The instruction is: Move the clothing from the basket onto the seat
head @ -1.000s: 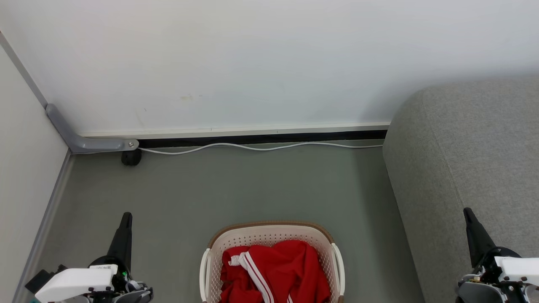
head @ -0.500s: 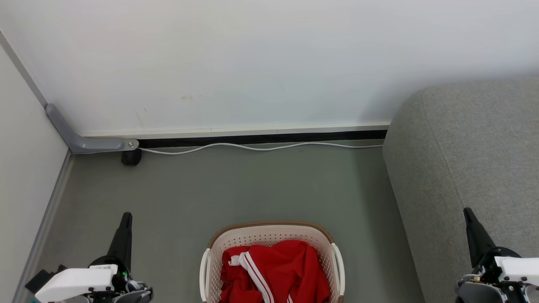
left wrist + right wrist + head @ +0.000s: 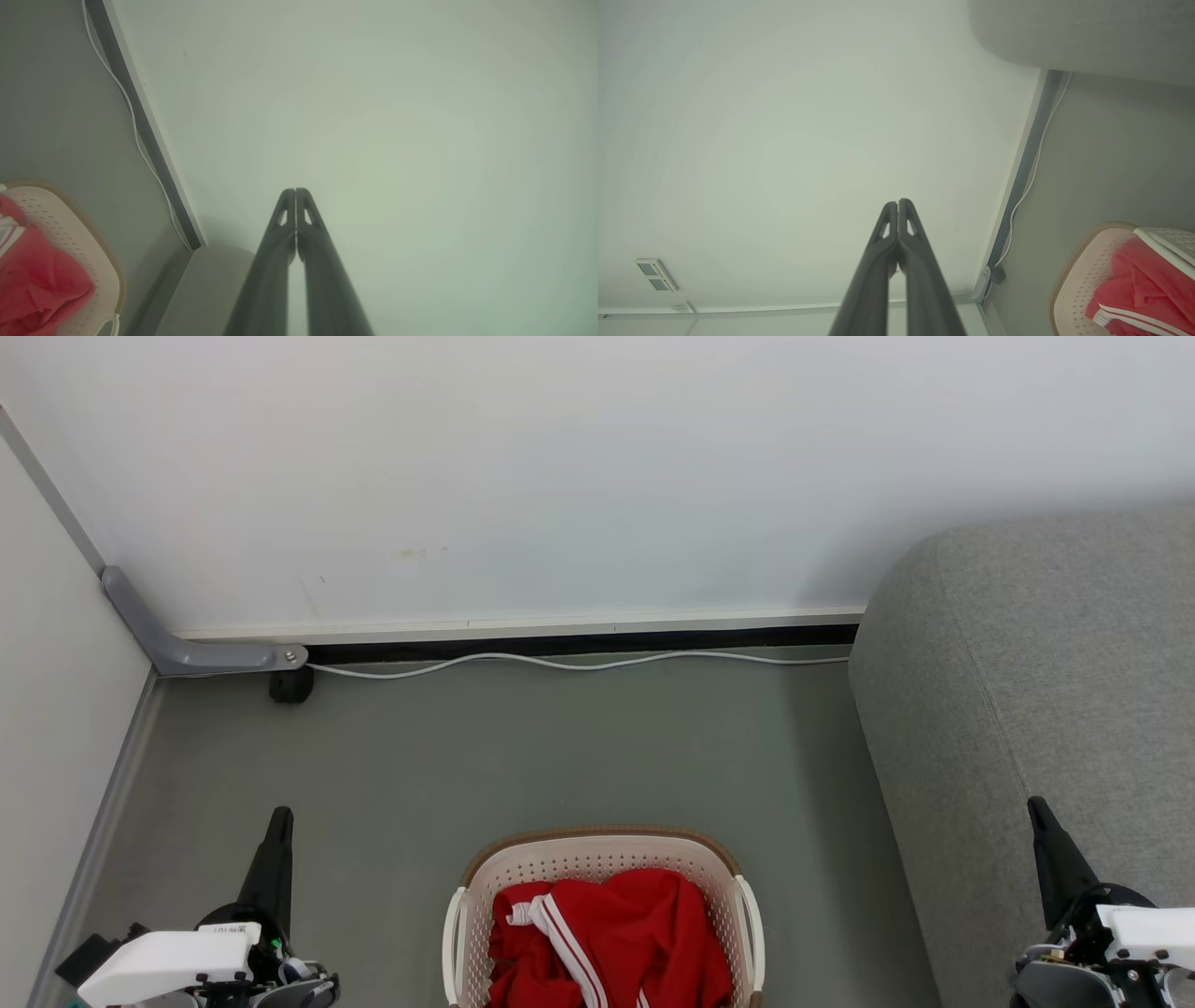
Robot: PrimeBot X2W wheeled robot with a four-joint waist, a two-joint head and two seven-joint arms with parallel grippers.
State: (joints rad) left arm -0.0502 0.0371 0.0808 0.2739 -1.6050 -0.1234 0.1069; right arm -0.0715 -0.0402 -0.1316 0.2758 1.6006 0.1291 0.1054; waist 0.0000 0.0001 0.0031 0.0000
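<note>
Softly crumpled clothing [image 3: 635, 924] lies in the perforated oval basket [image 3: 597, 859], left and right jaws together.

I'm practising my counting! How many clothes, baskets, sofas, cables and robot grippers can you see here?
Red clothing: 1
Basket: 1
Grey sofa: 1
White cable: 1
Robot grippers: 2 (left gripper, right gripper)
Total: 6
</note>
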